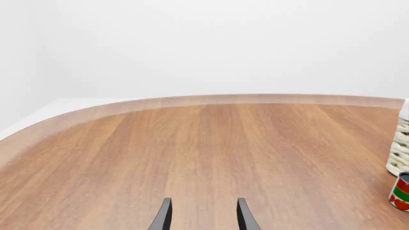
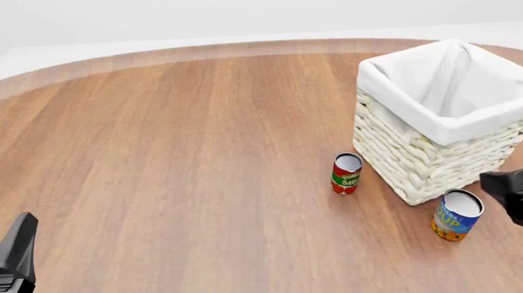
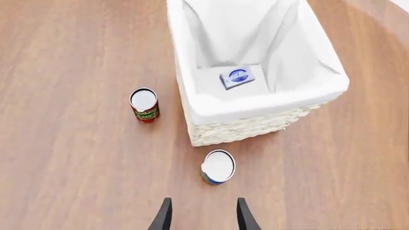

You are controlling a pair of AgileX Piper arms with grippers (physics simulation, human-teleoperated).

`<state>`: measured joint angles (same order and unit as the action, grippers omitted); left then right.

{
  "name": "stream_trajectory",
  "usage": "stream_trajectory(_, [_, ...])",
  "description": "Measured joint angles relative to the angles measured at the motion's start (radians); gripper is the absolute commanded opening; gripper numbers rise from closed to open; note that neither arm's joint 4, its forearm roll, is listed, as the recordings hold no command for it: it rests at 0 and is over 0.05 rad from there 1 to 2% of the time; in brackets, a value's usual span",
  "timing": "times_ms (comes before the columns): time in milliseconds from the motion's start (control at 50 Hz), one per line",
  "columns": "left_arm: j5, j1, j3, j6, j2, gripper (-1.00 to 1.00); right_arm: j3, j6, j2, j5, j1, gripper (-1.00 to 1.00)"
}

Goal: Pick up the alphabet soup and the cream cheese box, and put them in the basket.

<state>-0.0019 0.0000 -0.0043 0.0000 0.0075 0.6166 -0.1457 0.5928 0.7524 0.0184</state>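
Note:
The alphabet soup (image 3: 218, 167), a blue-labelled can with a pale top, stands upright on the table just outside the basket's (image 3: 243, 127) wicker wall. Inside the basket, the cream cheese box (image 3: 237, 77) lies flat on the white lining. My right gripper (image 3: 203, 216) hovers above the table a little short of the soup can, open and holding nothing. In the front view the soup (image 2: 456, 215) stands just left of that gripper. The basket's walls hide the box in the front view. My left gripper (image 1: 203, 218) is open and empty over bare wood, far from both objects.
A red-and-green tomato sauce can (image 2: 345, 173) stands upright left of the basket (image 2: 423, 165) and also shows at the edge of the left wrist view (image 1: 401, 191). The table's curved far edge (image 2: 238, 50) runs behind.

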Motion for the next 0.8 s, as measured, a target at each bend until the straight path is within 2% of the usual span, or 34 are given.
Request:
stream_trajectory(460, [0.0, 0.0, 0.0, 0.0, 0.0, 1.0, -0.077, -0.034, 0.064, -0.083, -0.047, 1.0])
stream_trajectory(800, [0.0, 0.0, 0.0, 0.0, 0.0, 1.0, -0.134, -0.004, 0.112, -0.152, -0.067, 1.0])
